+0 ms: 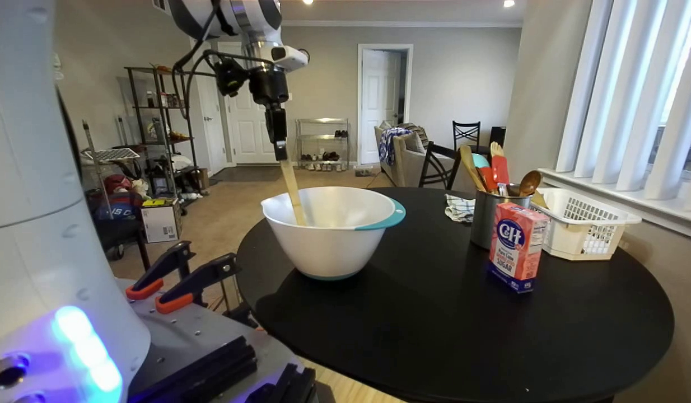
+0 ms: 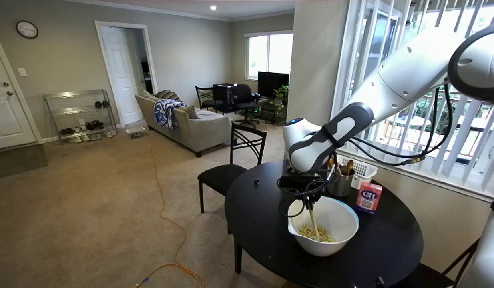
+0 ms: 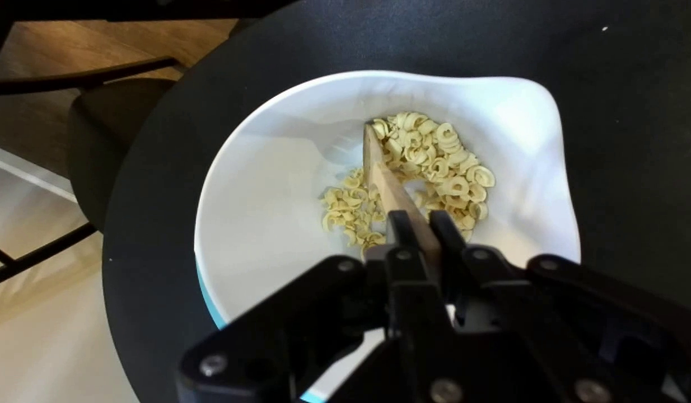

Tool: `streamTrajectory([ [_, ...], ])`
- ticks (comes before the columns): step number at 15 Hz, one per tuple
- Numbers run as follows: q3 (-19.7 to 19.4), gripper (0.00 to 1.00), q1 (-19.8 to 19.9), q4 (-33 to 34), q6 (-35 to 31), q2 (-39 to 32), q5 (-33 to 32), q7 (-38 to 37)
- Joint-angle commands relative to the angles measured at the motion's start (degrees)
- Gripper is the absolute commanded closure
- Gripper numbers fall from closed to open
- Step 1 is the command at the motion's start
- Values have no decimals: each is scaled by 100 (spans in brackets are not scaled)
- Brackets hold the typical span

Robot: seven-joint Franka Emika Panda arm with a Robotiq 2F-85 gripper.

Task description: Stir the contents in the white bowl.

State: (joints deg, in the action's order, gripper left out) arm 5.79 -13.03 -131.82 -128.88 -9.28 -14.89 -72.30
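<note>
Round and black, the tabletop [image 1: 435, 330] is carrying a spouted, teal-trimmed white bowl [image 1: 330, 247]; fingers [image 3: 402, 228] are gripping a wooden utensil [image 1: 292, 191].

Fingers [image 3: 401, 228]: black, pressed against a wooden utensil [image 3: 392, 187] from both sides
Wooden utensil: slanted, its far end down inside the white bowl [image 3: 256, 190], just beside pasta [image 3: 456, 186]
Pasta: pale, curled pieces; a larger heap toward the spout, a smaller cluster on the utensil's other side, bare bowl showing between
White bowl: spout at upper right, a teal strip along its lower-left edge
Table [image 3: 636, 168]: black, round-edged, under the bowl
Chair [image 3: 118, 123]: dark, at upper left, next to the table
</note>
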Motion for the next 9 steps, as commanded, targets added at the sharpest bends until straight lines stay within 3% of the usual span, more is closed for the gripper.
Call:
streamTrajectory([
  [1,20,88,19,17,38,2,-15,-8],
  [8,18,88,21,30,41,-2,-15,-8],
  [9,34,94,41,70,11,-26,130,37],
])
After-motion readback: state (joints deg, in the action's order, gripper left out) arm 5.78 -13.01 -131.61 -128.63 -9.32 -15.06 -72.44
